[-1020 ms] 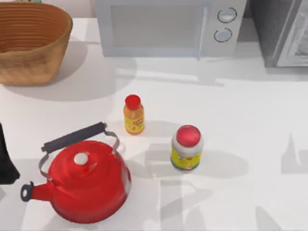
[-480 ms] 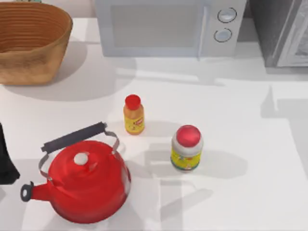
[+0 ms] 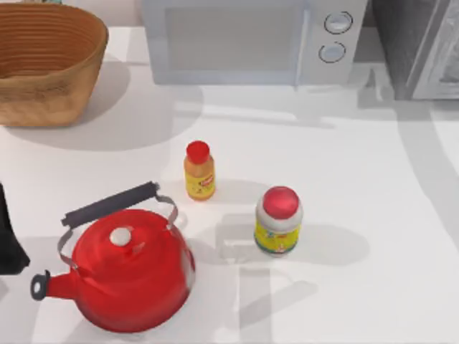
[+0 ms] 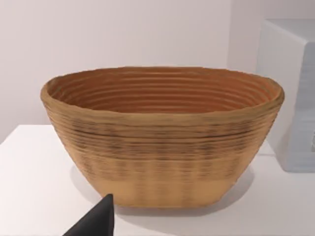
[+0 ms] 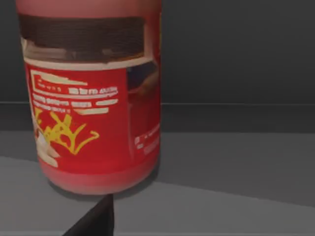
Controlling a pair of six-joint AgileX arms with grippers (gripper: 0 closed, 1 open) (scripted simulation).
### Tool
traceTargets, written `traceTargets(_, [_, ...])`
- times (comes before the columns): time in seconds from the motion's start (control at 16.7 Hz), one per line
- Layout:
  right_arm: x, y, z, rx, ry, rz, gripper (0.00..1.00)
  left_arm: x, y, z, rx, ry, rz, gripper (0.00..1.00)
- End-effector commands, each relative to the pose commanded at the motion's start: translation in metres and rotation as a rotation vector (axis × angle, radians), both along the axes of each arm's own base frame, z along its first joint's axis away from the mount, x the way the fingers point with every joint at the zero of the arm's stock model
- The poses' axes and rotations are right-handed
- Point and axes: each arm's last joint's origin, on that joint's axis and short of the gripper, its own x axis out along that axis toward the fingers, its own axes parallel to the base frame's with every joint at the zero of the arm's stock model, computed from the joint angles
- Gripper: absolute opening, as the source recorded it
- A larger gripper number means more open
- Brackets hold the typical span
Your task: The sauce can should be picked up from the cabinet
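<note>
The sauce can point(image 5: 93, 98) stands upright and close up on a dark grey cabinet point(image 5: 236, 162) floor. A black fingertip point(image 5: 96, 221) pokes in at six o'clock, just below the can's base.

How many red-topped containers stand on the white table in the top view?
2: the slim orange bottle ahead of the microwave, and the red-lidded jar to its right, nearer the camera. None seems hidden.

Only shadows moved on the bench point(image 3: 373, 186), top view. Arm-shaped shadow at right: near the right edge 1 s ago, mid-right 0.5 s ago, now up by the cabinet point(image 3: 416, 50) and the microwave point(image 3: 251, 39) corner. Broad grey band now down the right side of the bench. Shadow patches below the red-lidded jar point(image 3: 278, 221) shifted too.
</note>
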Motion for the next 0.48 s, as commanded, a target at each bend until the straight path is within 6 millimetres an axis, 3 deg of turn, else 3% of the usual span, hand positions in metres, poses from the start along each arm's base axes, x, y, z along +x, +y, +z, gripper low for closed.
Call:
traceTargets(0.24, [0.020, 0.007, 0.018, 0.003, -0.009, -0.005, 1.00, 0.000, 0.000, 0.000, 0.000, 0.000, 0.000, 1.00])
traceTargets(0.48, [0.022, 0.008, 0.019, 0.003, -0.010, -0.006, 1.00, 0.000, 0.000, 0.000, 0.000, 0.000, 0.000, 1.00])
